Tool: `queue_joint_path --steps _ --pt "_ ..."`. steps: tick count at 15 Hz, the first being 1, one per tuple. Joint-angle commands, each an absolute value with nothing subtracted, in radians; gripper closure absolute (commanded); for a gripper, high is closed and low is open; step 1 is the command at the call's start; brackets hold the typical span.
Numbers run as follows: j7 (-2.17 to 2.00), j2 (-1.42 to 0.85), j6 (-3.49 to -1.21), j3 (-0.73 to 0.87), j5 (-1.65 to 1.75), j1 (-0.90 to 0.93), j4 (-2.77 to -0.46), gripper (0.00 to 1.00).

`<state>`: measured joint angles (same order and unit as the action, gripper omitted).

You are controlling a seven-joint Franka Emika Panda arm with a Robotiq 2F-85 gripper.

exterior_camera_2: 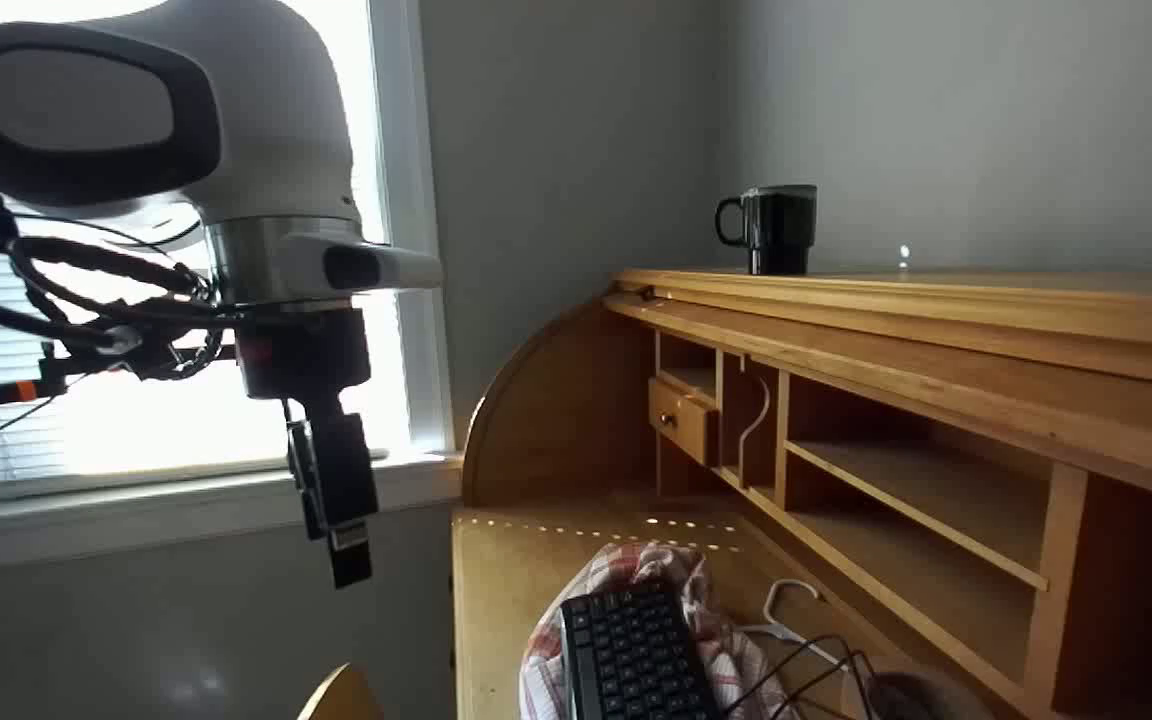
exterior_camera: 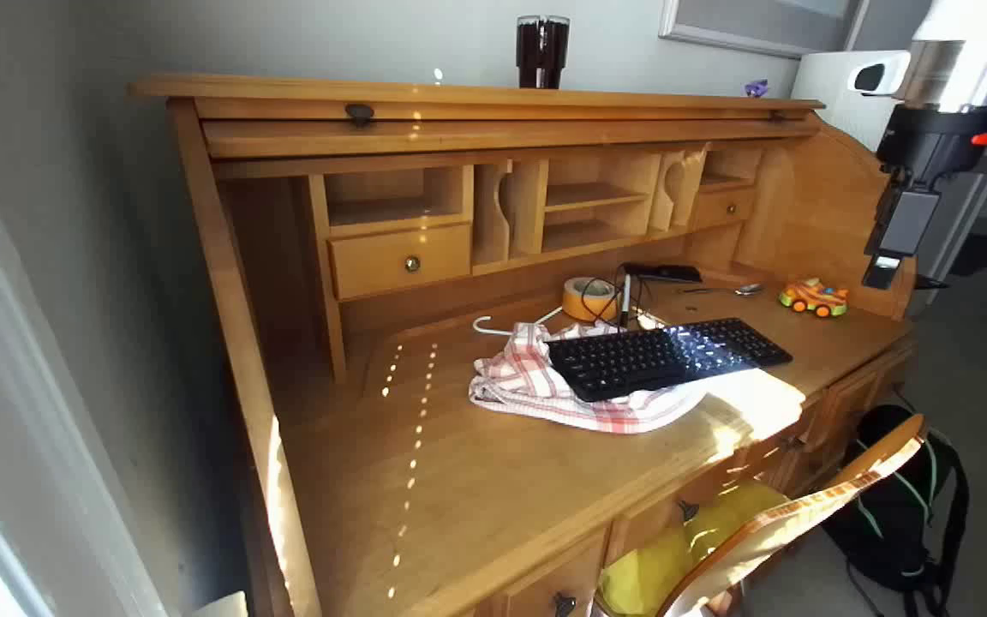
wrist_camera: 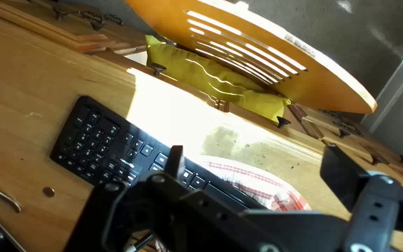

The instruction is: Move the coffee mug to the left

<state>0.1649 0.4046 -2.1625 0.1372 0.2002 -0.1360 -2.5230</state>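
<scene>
The coffee mug (exterior_camera: 542,53) is dark, near-black and glossy. It stands upright on the top shelf of the wooden desk, against the grey wall. In an exterior view the mug (exterior_camera_2: 782,232) shows its handle on the left side. It is out of the wrist view. My gripper (exterior_camera: 882,271) points down and hangs apart from the mug, lower than it. In an exterior view the gripper (exterior_camera_2: 350,562) is well to the left of the mug. In the wrist view the gripper (wrist_camera: 253,157) has its two fingers wide apart with nothing between them.
A black keyboard (exterior_camera: 673,356) lies on a checked cloth (exterior_camera: 515,386) on the desktop. A tape roll (exterior_camera: 589,300), a white hanger (exterior_camera_2: 786,625), a spoon (exterior_camera: 749,290) and a toy car (exterior_camera: 815,297) lie nearby. A wooden chair (wrist_camera: 275,63) stands at the desk's front.
</scene>
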Motion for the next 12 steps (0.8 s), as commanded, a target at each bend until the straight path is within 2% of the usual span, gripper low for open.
queue_joint_path --steps 1,4,5,6,7,12 --pt "0.165 0.405 -2.160 0.138 0.200 -0.135 -2.522 0.00" --pt "0.165 0.405 -2.160 0.138 0.200 -0.135 -2.522 0.00" --pt "0.119 0.402 -2.162 0.124 0.213 -0.144 -2.519 0.25" --pt "0.084 0.399 -2.154 0.108 0.226 -0.146 -2.511 0.26" --pt "0.062 0.395 -2.141 0.099 0.218 -0.143 -2.498 0.32" --pt "-0.106 0.338 -2.187 0.045 0.190 -0.130 -2.379 0.73"
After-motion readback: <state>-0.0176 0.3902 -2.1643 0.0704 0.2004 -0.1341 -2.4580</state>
